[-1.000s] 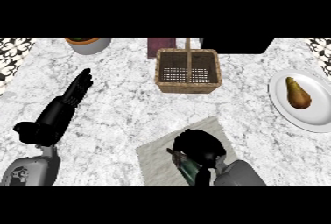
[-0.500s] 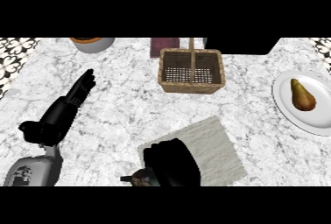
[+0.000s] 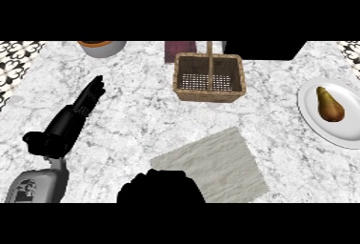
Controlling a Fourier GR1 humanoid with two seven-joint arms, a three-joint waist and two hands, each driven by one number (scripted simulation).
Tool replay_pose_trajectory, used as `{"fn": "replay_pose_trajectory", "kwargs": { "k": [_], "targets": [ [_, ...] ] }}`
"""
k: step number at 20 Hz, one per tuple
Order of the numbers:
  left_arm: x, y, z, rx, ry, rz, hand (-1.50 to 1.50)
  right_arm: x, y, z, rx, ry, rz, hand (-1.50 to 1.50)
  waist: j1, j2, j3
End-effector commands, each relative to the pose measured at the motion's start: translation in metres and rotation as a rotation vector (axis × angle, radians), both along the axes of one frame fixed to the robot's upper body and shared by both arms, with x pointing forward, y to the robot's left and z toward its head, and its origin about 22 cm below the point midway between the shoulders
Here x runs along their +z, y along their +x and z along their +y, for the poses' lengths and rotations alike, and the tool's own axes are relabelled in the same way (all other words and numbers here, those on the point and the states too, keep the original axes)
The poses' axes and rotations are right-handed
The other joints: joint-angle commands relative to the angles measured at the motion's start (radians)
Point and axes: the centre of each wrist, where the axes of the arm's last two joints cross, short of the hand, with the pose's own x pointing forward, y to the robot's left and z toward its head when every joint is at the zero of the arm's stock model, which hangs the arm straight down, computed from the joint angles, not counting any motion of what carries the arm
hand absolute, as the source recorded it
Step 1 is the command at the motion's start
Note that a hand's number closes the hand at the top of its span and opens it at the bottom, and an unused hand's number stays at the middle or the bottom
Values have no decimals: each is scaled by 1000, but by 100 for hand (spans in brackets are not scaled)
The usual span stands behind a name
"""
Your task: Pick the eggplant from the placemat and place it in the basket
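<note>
The fingers (image 3: 90, 95) of the left hand (image 3: 74, 119) lie straight and relaxed, resting over the bench (image 3: 141, 119) at the view's left, holding nothing; the right hand (image 3: 160, 187) shows only as a dark mass at the lower edge, over the near corner of the placemat (image 3: 218, 164), and I cannot tell whether it is curled round anything. The eggplant is not visible anywhere; the placemat's exposed part is bare, so it is probably hidden in or under that right hand. The basket (image 3: 209, 94) stands well apart, farther up the bench, its upright handle crossing the opening; a carried eggplant could strike that handle or the rim and fall outside. A plate (image 3: 309, 119) with a pear (image 3: 330, 105) lies at right; a wide swing could brush it.
</note>
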Motion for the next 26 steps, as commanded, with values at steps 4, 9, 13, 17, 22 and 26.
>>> {"fn": "replay_pose_trajectory", "kwargs": {
  "k": [4, 9, 13, 17, 22, 26],
  "targets": [
    [3, 6, -2, 15, 2, -3, 0, 62, -21, -4, -64, 168, -40, 150, -17, -5, -2],
    [-6, 0, -2, 27, 2, 4, 0, 86, 2, 4, -189, 138, -85, 150, -21, -4, -2],
    [-1, -7, 5, 5, -8, 1, 0, 109, 19, 15, -263, 83, -117, 150, -13, -7, -2],
    [-7, -1, 3, -3, -6, 4, 0, 130, 48, 31, -316, 107, -121, 150, -7, 3, -2],
    [8, 9, 8, 9, 11, 6, 0, 157, 88, 44, -430, 130, -155, 150, -6, 7, -1],
    [0, -4, -2, 7, -5, 2, 0, 187, 117, 44, -507, 169, -151, 150, 7, 6, 0]
  ]
}}
